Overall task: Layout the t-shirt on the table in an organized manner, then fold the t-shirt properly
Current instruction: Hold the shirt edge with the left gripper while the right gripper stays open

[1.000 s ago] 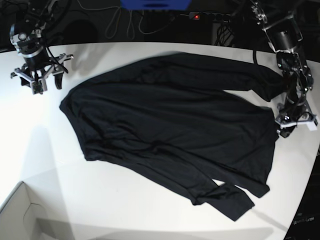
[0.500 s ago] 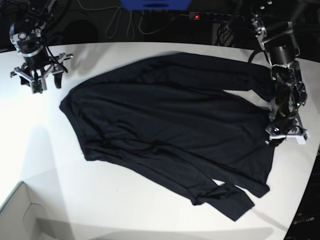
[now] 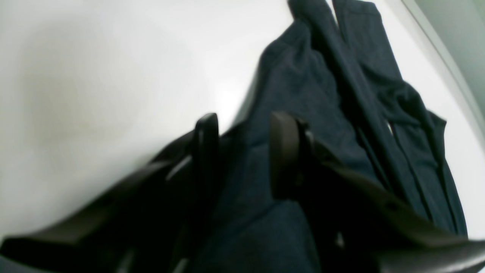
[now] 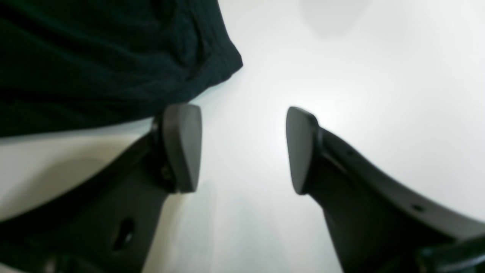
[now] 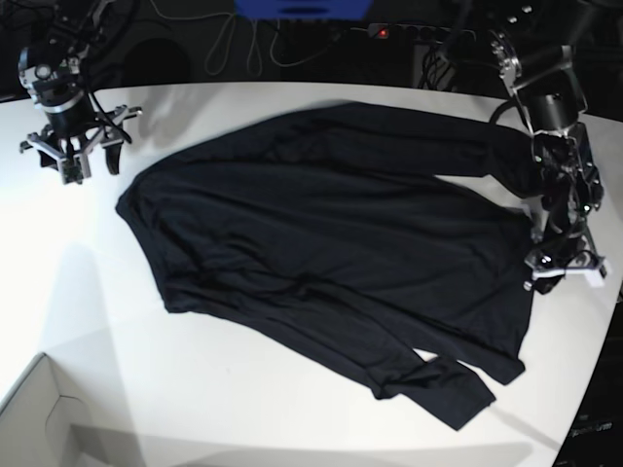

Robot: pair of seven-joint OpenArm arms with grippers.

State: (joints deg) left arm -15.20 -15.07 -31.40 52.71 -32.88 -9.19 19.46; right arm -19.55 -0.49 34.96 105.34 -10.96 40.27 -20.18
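Observation:
The black t-shirt (image 5: 331, 224) lies spread out and wrinkled across the white table (image 5: 243, 389), its sleeves toward the back right and the front right. My left gripper (image 5: 557, 270) is down at the shirt's right edge. In the left wrist view its fingers (image 3: 206, 151) stand partly apart, straddling the fabric edge (image 3: 303, 87), with cloth lying in the gap between them. My right gripper (image 5: 70, 161) hovers at the table's far left, off the shirt. It is open (image 4: 242, 148) over bare table (image 4: 360, 76), with a shirt corner (image 4: 94, 57) just beyond its left finger.
A pale box corner (image 5: 39, 418) sits at the front left. The table's curved edge (image 5: 604, 360) runs close behind the left gripper on the right. A power strip with a red light (image 5: 389, 32) and cables lie behind the table.
My left gripper has moved down along the shirt's right edge toward the front, and its jaws have narrowed over the fabric. The right arm has stayed put.

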